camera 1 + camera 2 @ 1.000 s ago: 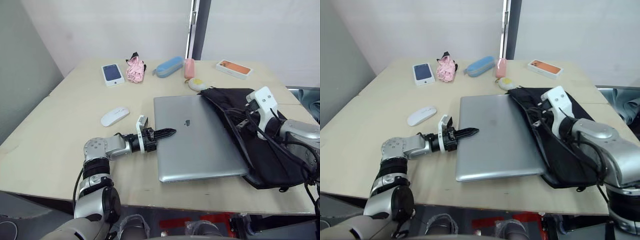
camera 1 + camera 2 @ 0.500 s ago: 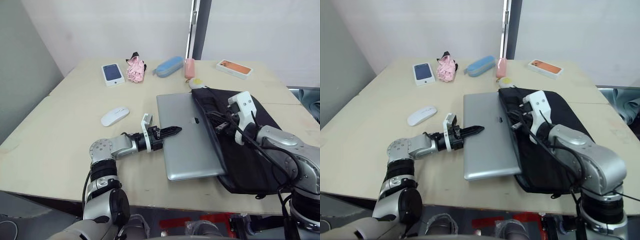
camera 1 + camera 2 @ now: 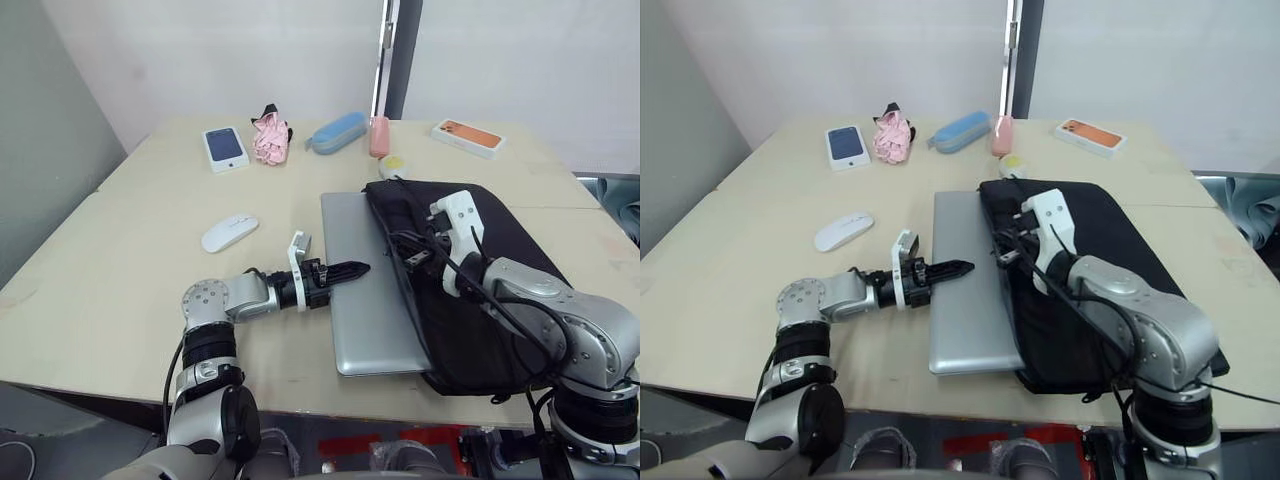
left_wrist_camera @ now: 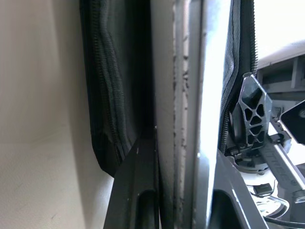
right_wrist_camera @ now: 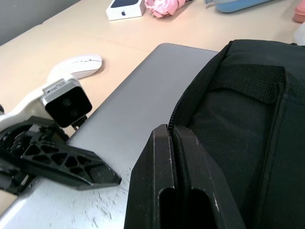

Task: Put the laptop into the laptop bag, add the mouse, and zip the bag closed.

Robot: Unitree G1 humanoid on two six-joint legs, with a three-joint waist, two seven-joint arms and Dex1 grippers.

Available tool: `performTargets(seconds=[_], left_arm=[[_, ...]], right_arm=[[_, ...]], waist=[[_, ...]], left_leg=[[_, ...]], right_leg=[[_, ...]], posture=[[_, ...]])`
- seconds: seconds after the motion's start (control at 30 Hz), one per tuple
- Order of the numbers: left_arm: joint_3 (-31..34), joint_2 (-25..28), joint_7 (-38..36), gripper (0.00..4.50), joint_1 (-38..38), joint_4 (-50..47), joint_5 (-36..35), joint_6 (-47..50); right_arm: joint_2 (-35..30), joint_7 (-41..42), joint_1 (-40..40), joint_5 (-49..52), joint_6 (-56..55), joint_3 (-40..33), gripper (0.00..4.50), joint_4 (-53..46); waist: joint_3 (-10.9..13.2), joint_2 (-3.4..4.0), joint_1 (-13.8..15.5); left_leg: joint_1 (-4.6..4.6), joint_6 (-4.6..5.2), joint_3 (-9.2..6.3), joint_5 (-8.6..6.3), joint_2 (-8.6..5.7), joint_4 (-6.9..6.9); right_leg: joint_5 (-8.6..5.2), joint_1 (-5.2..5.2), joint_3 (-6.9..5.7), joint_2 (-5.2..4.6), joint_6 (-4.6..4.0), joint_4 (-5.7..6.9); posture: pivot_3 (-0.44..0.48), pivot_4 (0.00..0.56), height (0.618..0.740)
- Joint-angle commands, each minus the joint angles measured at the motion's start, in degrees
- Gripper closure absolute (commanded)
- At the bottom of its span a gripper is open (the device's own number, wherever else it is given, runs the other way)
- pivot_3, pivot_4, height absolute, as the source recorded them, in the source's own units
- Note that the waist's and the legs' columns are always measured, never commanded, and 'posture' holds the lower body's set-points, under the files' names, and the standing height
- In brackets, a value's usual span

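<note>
Fingers of the left gripper [image 3: 358, 268] clamp the laptop [image 3: 365, 310] edge. Right gripper [image 5: 174, 138], fingers pressed together, pinches the laptop bag [image 3: 470, 290] opening.

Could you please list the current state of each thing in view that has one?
Thin silver metal laptop: lid closed, partly inside the bag.
Flat black fabric laptop bag: unzipped, mouth over the laptop.
Glossy white oval mouse: lying on the table, outside the bag.
Left gripper: shut on the laptop's edge.
Right gripper: shut on the bag's opening edge.
</note>
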Motion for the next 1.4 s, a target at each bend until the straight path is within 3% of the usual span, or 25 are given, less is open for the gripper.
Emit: performTargets(seconds=[0.03, 0.43, 0.73, 0.97, 1.27, 1.4], left_arm=[[0.2, -1.2, -3.5, 4.20, -1.3, -4.1, -5.4, -0.3], [0.5, -1.4, -0.8, 4.20, -0.8, -6.5, -4.7, -4.6], [-1.8, 1.7, -1.3, 4.20, -1.3, -5.5, -2.2, -4.8], [-3.9, 3.2, -1.8, 4.20, -2.4, -5.0, -1.4, -5.1], [-3.3, -0.9, 2.5, 4.20, -5.8, -1.4, -0.7, -8.6], [-6.7, -1.6, 2.1, 4.20, -4.0, -2.8, 3.6, -11.5]], right_arm=[[2.2, -2.1, -1.1, -0.4, 0.2, 1.1, 4.46, -0.3], [12.2, -6.7, -1.5, -0.1, 3.2, 0.9, 4.46, 1.5], [9.7, -5.1, -4.6, 1.6, 5.0, -6.3, 4.46, 3.3], [12.6, -7.0, -7.6, 5.4, 9.1, -12.5, 4.46, 3.2], [15.3, -9.1, -11.3, 7.3, 13.6, -17.7, 4.46, 3.8], [15.7, -9.2, -13.0, 7.7, 15.4, -20.6, 4.46, 4.2]], waist=[[0.0, 0.00, 0.0], [0.0, 0.00, 0.0], [0.0, 0.01, 0.2], [0.0, 0.02, 0.2], [0.0, 0.02, 0.3], [0.0, 0.02, 0.3]], left_leg=[[0.00, -0.01, 0.00, 0.00, 0.00, 0.00], [-0.06, -0.29, -0.09, -0.16, 0.00, 0.01], [-0.49, -0.31, -0.58, -0.13, -0.01, 0.27], [-0.50, -0.36, -0.68, -0.08, -0.01, 0.31], [-0.51, -0.35, -0.71, -0.08, -0.02, 0.38], [-0.51, -0.35, -0.72, -0.07, -0.02, 0.38]], right_leg=[[0.00, 0.00, -0.01, 0.00, 0.00, 0.00], [0.02, 0.00, -0.08, 0.00, 0.03, -0.02], [0.04, -0.02, -0.55, 0.00, 0.07, -0.02], [0.04, 0.01, -0.63, -0.02, 0.07, 0.07], [0.05, 0.04, -0.65, -0.04, 0.07, 0.11], [0.05, 0.04, -0.66, -0.04, 0.07, 0.11]], posture=[[0.000, 0.150, 0.740], [0.000, 0.150, 0.740], [0.000, 0.150, 0.740], [0.000, 0.150, 0.740], [0.000, 0.150, 0.740], [0.000, 0.150, 0.740]])
